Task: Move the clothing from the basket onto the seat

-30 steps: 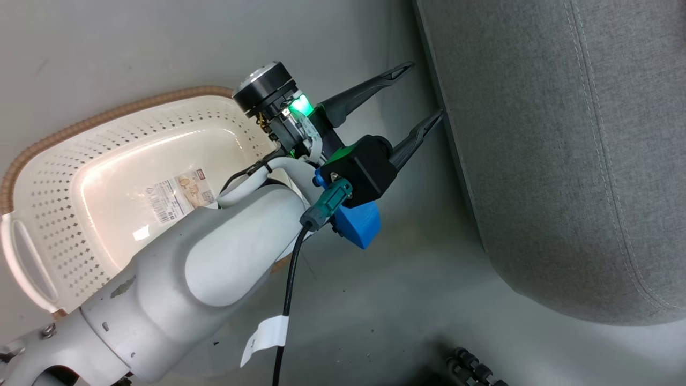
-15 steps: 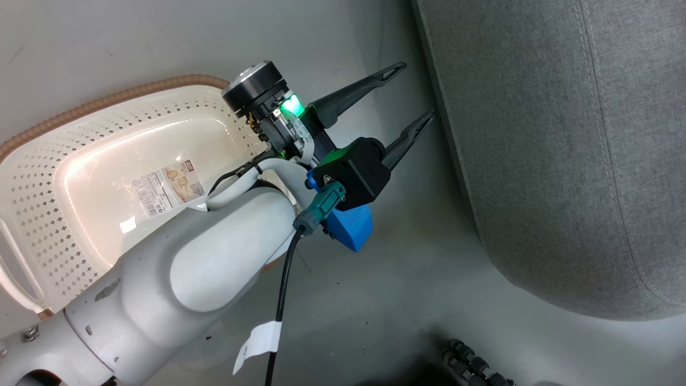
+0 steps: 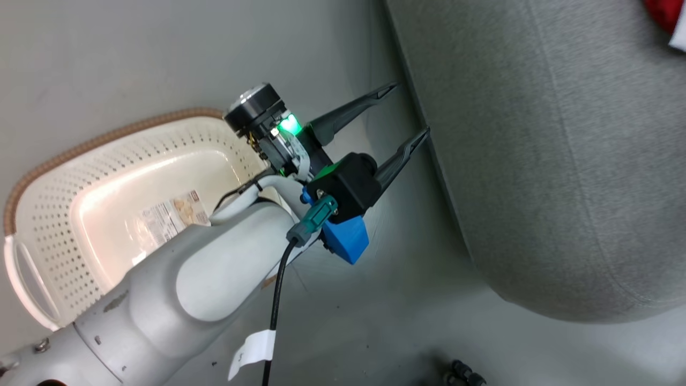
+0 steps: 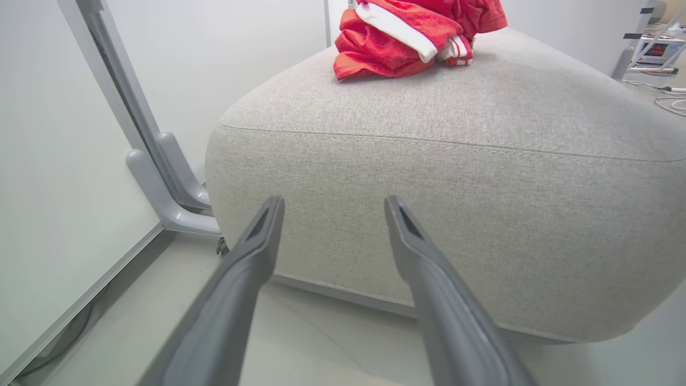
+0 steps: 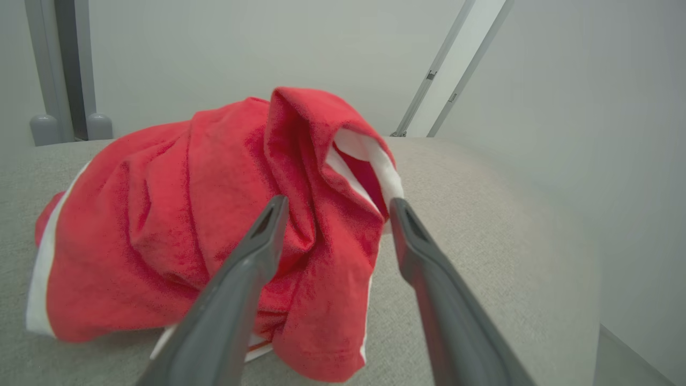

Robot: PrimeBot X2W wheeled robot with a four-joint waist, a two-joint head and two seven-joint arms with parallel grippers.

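Observation:
The cream perforated basket point(image 3: 64, 214) lies on the floor at the left of the head view, with nothing in it but the label sticker point(image 3: 169, 217) on its bottom. My left gripper point(image 3: 410, 109) hangs open and empty between the basket and the side of the grey seat point(image 3: 536, 161), its lower fingertip close to the seat's edge. In the left wrist view that gripper point(image 4: 333, 202) points at the seat's side point(image 4: 429, 171), and the red clothing point(image 4: 407, 32) lies heaped on top. My right gripper point(image 5: 338, 201) is open just before the red clothing point(image 5: 177, 225) on the seat point(image 5: 482, 214).
A grey metal post and foot point(image 4: 161, 177) stand by a white wall panel beside the seat's corner. Dark cable ends point(image 3: 463, 372) lie on the floor at the head view's bottom. Some equipment with a red display point(image 4: 654, 51) stands far behind the seat.
The head camera has shifted, so the seat sits further left and a corner of red clothing shows at the top right. My left gripper stays open beside the seat.

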